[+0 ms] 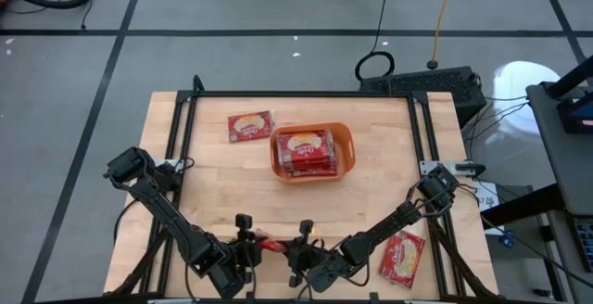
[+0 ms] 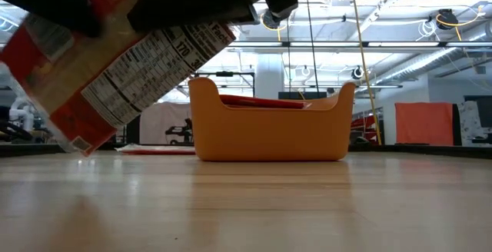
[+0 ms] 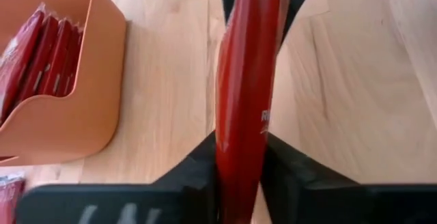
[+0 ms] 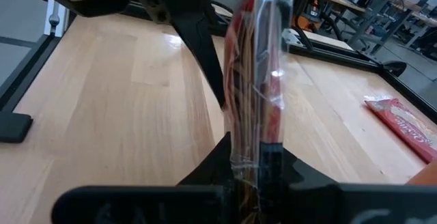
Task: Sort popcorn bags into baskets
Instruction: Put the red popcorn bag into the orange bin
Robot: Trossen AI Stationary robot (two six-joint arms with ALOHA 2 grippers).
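Where the two grippers meet at the near edge of the table, we see both clamped on one popcorn bag [image 1: 272, 245]: the left gripper [image 3: 240, 176] pinches it edge-on, and the right gripper [image 4: 254, 157] pinches its other end. From above, only a thin red sliver of this held bag shows between the arms. In the low view it hangs tilted above the wood, its top cut off by the frame and by dark arm parts; the back shows a barcode and a nutrition panel, print too small for us to read. In the left wrist view a white letter "R" shows on it, the rest hidden.

The orange basket [image 1: 345, 137] sits mid-table, toward the far side, with red packets [image 1: 305, 150] stacked inside; their oval labels carry writing we cannot read. One loose packet [image 1: 249, 126] lies flat just beside the basket's left far corner. Another packet [image 1: 402, 256] lies near the table's right near corner, partly under the right arm.
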